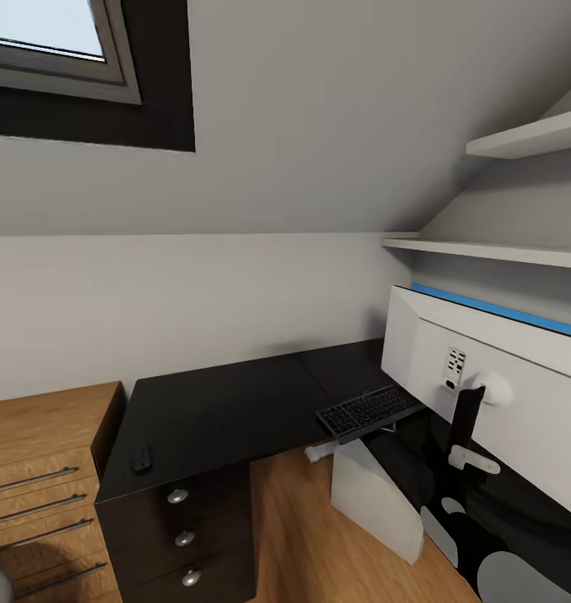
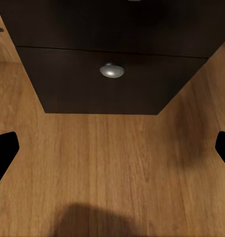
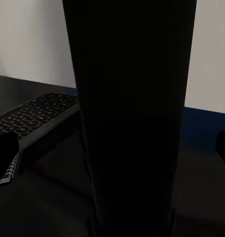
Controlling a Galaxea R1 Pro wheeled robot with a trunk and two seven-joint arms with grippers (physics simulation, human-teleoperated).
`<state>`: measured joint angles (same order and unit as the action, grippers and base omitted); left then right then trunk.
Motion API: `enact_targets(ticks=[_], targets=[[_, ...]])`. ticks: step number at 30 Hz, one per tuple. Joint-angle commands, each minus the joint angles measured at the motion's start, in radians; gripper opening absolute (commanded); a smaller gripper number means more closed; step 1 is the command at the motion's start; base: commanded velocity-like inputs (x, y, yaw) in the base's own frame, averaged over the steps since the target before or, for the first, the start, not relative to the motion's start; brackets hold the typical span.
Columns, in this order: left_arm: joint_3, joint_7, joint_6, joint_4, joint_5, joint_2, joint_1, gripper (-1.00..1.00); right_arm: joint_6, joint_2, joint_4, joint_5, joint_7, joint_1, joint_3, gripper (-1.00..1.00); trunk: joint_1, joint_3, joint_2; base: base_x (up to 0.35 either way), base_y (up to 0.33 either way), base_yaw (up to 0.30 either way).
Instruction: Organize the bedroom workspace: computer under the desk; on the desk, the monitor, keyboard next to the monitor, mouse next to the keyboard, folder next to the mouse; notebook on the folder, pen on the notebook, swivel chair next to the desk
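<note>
The black desk [image 1: 227,410] runs along the wall with three silver-knobbed drawers [image 1: 183,538]. The small black mouse [image 1: 141,457] lies near the desk's left front corner. The dark keyboard [image 1: 369,410] [image 3: 33,116] sits tilted at the inner corner, overhanging the edge. The monitor [image 1: 503,402] shows its white back close at the right, on a black stand [image 1: 465,419] [image 3: 129,118]. My right gripper [image 3: 112,148] is open with that stand straight ahead between its fingers. The white computer [image 1: 376,502] stands on the floor below the keyboard. My left gripper [image 2: 112,153] is open above the wooden floor, facing the bottom drawer's knob [image 2: 112,71]. Folder and swivel chair are out of view.
A light wooden drawer cabinet [image 1: 34,486] adjoins the desk's left end. White shelves [image 1: 503,251] hang at the right under the sloping ceiling. A blue band [image 1: 503,311] [image 3: 206,123] shows behind the monitor. A short white stick-like end [image 1: 316,453] pokes out under the keyboard.
</note>
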<state>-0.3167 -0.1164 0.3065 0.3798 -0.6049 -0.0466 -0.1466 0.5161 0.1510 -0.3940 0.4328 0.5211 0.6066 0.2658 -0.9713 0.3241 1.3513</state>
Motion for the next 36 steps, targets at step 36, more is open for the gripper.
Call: enact_targets(ticks=[36], targets=[[-0.009, -0.008, 0.003, 0.001, -0.004, -0.001, -0.001, 1.0, 0.005, 0.012, 0.0, 0.009, 0.007, 0.001, 0.004, 1.0, 0.0, 0.001, 0.001, 0.003, 0.0, 0.0]])
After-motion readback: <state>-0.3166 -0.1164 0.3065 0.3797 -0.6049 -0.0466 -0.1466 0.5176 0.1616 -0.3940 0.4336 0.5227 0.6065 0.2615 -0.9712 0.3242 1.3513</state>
